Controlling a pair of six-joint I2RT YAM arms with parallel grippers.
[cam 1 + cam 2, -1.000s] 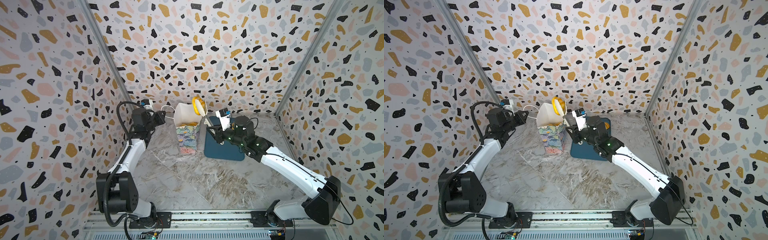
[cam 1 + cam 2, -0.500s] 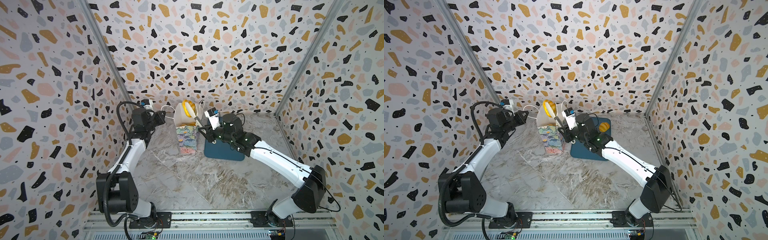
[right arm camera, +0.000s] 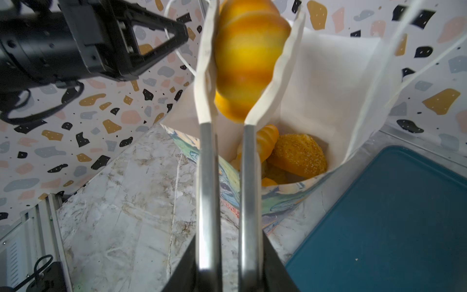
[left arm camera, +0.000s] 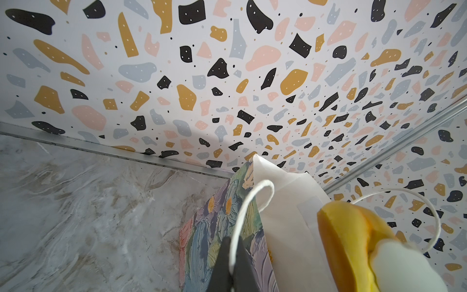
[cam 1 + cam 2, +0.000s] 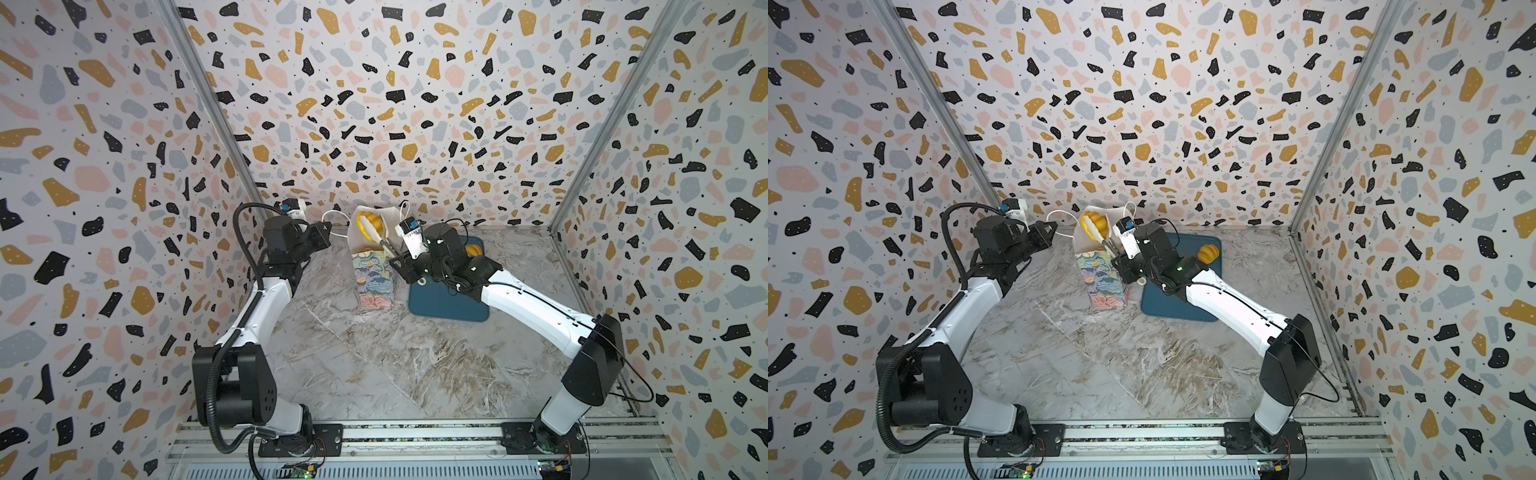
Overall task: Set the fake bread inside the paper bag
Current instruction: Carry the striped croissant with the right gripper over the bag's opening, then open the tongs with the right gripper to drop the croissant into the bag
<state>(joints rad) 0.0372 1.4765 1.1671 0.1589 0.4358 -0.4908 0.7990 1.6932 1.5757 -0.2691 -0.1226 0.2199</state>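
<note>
I see the tall paper bag (image 5: 372,278), painted with flowers outside and white inside. It stands upright on the grey marble-look worktop (image 5: 374,365), near the back edge and about the middle. Its mouth is open.

My left gripper (image 4: 230,252) is pinched tight on one white cord loop handle (image 4: 252,197) of the bag — the cord runs right between the black fingers. This handle is on the side of the bag away from the tray. The second white cord handle (image 4: 429,209) hangs loose in the air.

My right gripper (image 5: 398,261) is squeezed around a pair of shiny metal tongs with soft white tips (image 3: 207,177). The tongs reach out over the bag's mouth. Between the white tips is a golden striped toy croissant (image 3: 246,55). It is up above the opening, not down inside. It looks a little blurry, and I cannot tell how hard the tips press on it.

Down in the bag I can see more fake bread. There is a round speckled loaf (image 3: 298,155) and a ridged golden roll (image 3: 267,141) right beside it, with bits of other golden pieces under them.

A flat dark-blue tray (image 5: 449,307) lies just beside the bag, toward the right edge of the worktop. One small golden ridged bun (image 5: 1208,253) sits near the tray's back edge — my right arm reaches across the tray in front of it.
</note>
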